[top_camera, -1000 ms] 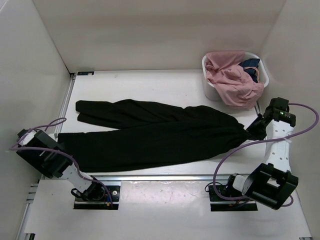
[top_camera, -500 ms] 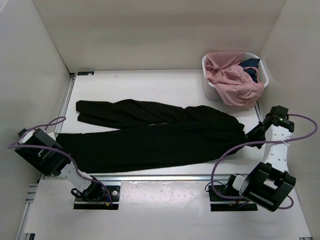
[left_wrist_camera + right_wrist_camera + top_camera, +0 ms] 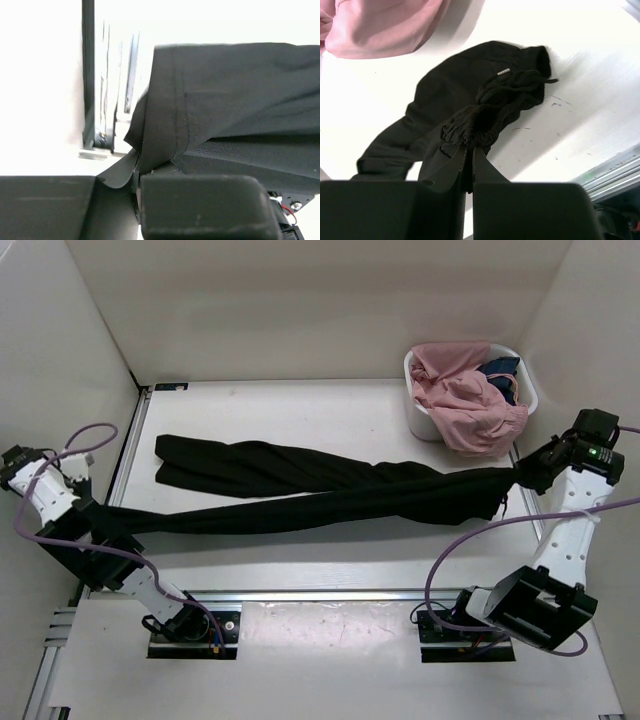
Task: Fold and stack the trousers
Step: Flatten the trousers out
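The black trousers stretch left to right across the white table, pulled into a long narrow band. My left gripper is shut on a leg's hem at the left table edge. In the left wrist view the stitched hem runs down into the gripper. My right gripper is shut on the gathered waistband at the right end. In the right wrist view the bunched waist sits at the gripper. The second leg lies loose behind the first.
A white basket at the back right holds a pink garment and a small dark blue cloth; the pink cloth hangs over its side. Metal rails run along the left edge and the front edge. White walls enclose the table.
My left gripper has closed on the leg's hem. Both arms have drawn apart and risen, and the flat-lying trousers are now pulled taut and narrow. The right gripper moved back and right.
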You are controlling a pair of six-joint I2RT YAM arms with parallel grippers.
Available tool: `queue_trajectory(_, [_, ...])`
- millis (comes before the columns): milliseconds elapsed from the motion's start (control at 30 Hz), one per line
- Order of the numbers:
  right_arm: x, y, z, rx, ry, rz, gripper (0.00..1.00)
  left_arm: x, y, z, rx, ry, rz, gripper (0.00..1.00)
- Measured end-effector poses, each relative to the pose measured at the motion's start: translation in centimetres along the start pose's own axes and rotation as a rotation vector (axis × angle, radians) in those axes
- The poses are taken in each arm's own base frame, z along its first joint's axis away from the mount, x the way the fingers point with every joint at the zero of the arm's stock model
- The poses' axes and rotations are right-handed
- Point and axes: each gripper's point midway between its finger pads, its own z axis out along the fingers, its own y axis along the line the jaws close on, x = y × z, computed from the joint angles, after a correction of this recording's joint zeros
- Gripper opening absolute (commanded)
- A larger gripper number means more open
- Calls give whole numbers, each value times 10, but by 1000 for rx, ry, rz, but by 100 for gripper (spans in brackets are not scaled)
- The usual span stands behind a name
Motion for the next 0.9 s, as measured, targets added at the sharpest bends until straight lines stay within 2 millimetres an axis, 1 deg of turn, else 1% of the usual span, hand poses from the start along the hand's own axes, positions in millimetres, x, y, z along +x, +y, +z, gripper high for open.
queue_trajectory(67, [0,1,3,1,14,7,0,-12,-3,-5,-1,-24,23,14])
queue_trajectory(100, [1,0,4,4,20,10,0,-14,-4,-5,-1,-26,30,14])
queue_trajectory(167, [4,-7,3,7,13,24,0,-14,-7,-3,1,-18,42,14])
queue_trajectory(200, [9,-16,3,24,12,38,0,-11,-8,0,-2,-11,47,14])
queue_trajectory(233, [18,-28,2,52,15,55,0,-4,-10,5,-5,4,51,14])
queue_trajectory(300, [37,-50,1,104,13,87,0,16,-15,15,-5,57,62,14])
queue_trajectory(400, [74,-85,4,211,41,146,0,52,-23,33,-12,157,83,14])
queue_trajectory(467, [95,-107,6,294,69,182,0,71,-24,41,-22,209,95,14])
queue_trajectory(500, [104,-118,7,345,84,200,0,78,-21,44,-36,231,98,14])
queue_trajectory(533, [110,-126,7,381,91,210,0,83,-18,47,-50,244,101,14])
queue_trajectory(633, [119,-143,9,464,93,238,0,90,-5,48,-97,261,101,14])
queue_trajectory(667, [123,-148,11,484,92,249,0,90,-1,48,-112,260,102,19])
queue_trajectory(700, [129,-154,13,503,97,257,0,90,2,48,-125,260,104,27])
queue_trajectory(733, [137,-160,16,526,111,268,3,91,5,48,-134,261,107,39])
queue_trajectory(767, [145,-167,18,549,127,276,11,92,6,49,-142,263,109,47])
queue_trajectory(800, [152,-172,20,569,142,285,21,93,7,50,-147,266,111,59])
queue_trajectory(833, [157,-176,22,585,151,292,40,94,7,50,-148,270,114,65])
queue_trajectory(867, [159,-178,22,596,151,303,82,96,7,51,-150,275,117,70])
queue_trajectory(900, [159,-180,22,608,145,306,93,97,7,51,-150,280,120,72])
